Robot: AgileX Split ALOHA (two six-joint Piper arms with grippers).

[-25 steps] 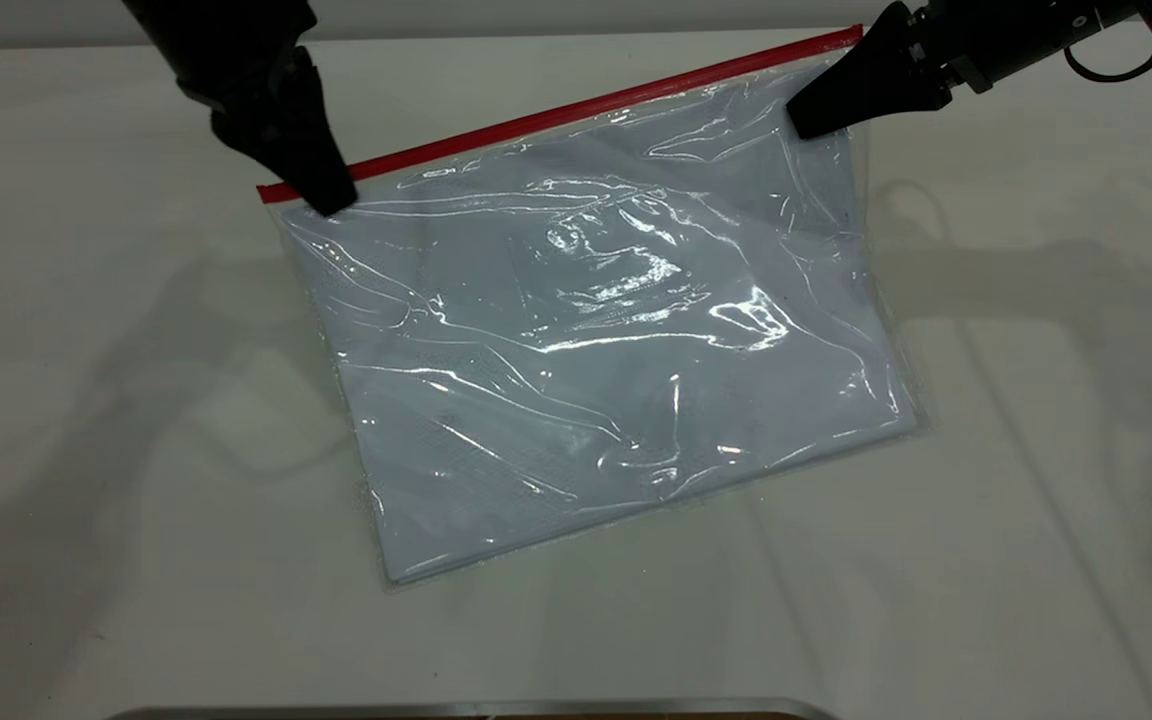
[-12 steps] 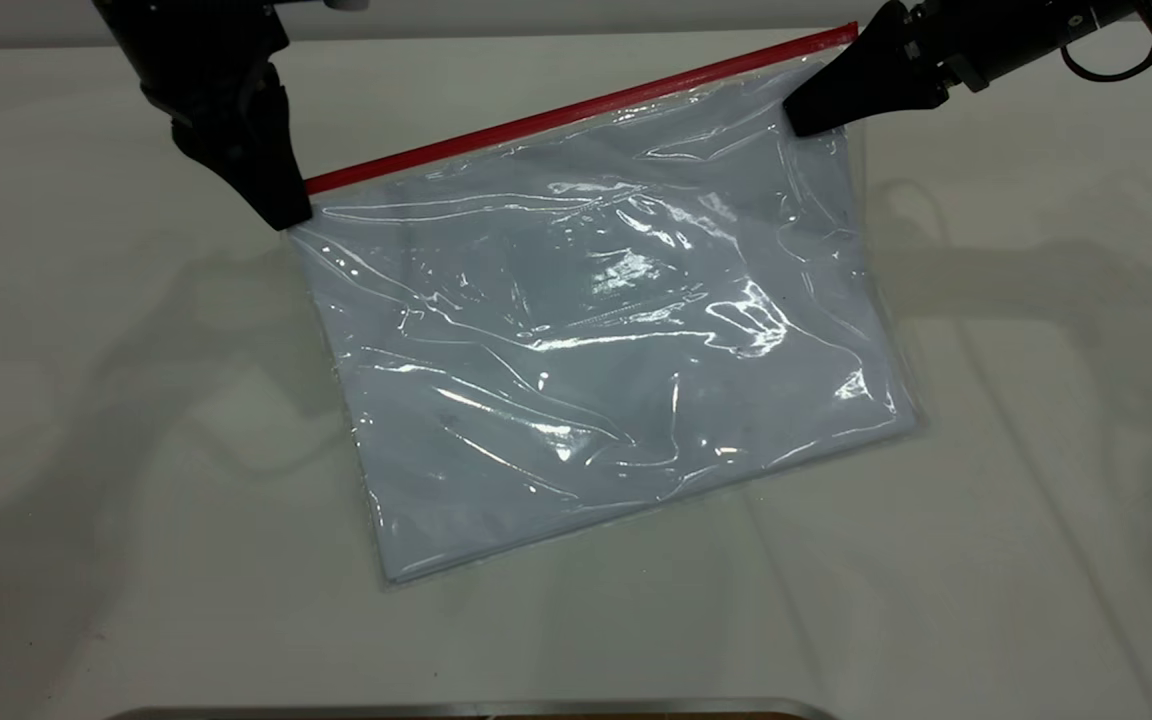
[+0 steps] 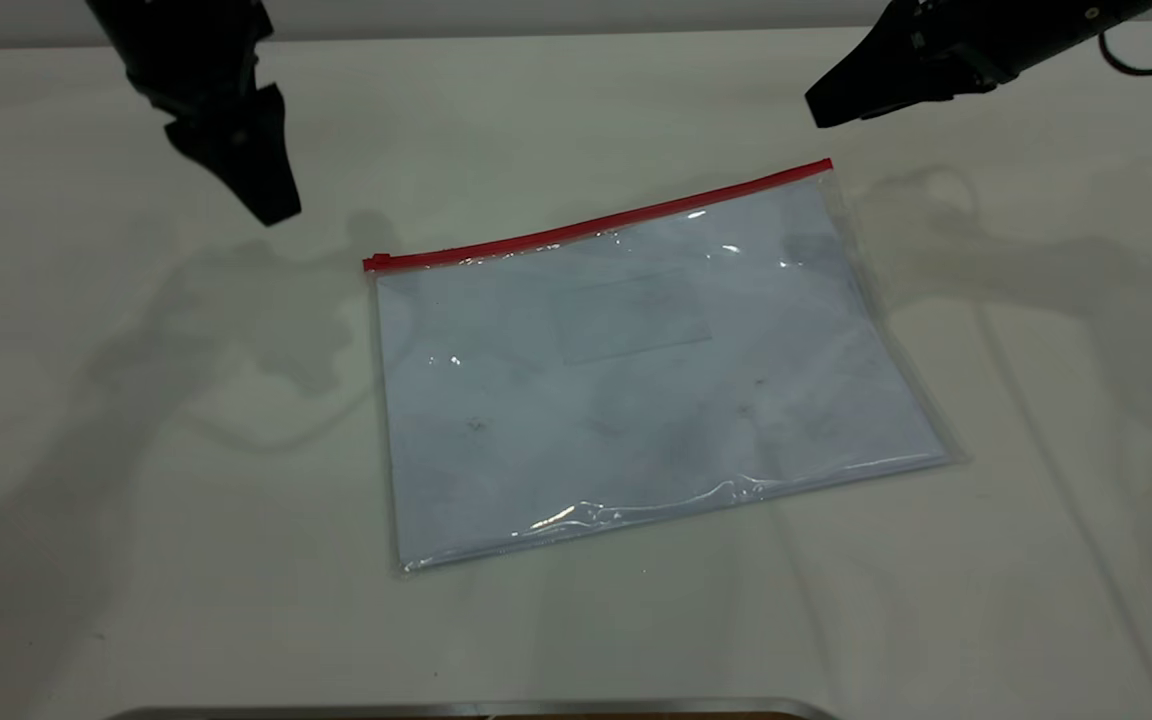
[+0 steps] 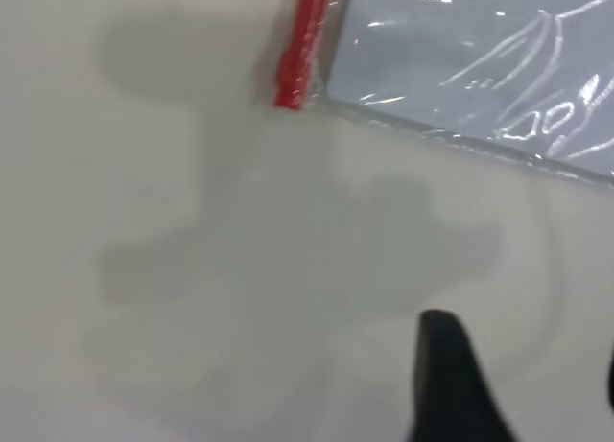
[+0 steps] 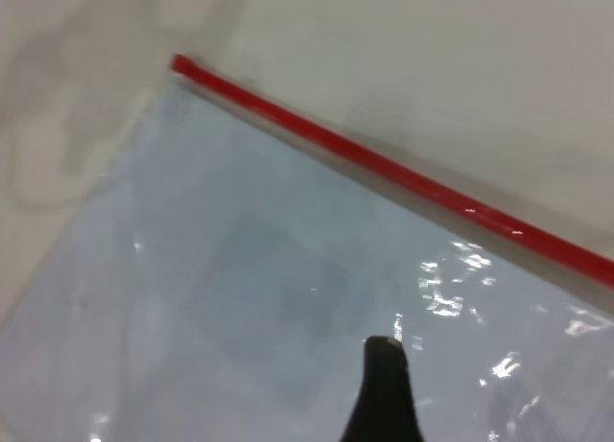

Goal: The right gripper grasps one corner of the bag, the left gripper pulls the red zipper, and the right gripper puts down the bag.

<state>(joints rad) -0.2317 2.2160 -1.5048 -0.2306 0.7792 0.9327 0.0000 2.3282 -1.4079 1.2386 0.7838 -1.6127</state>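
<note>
White tabletop is seen under the bag, lying flat at centre, zipper along its 12 o'clock edge. Left gripper at 10 o'clock and right gripper at 2 o'clock hold nothing; both are open. Put-down seems complete; only retreat is judged left.

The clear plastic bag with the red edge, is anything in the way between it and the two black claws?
Nothing visible. The clear rectangular plastic bag lies flat on the white table. The black left gripper and black right gripper hang above its red zipper ends, apart from it, with only bare table between.
</note>
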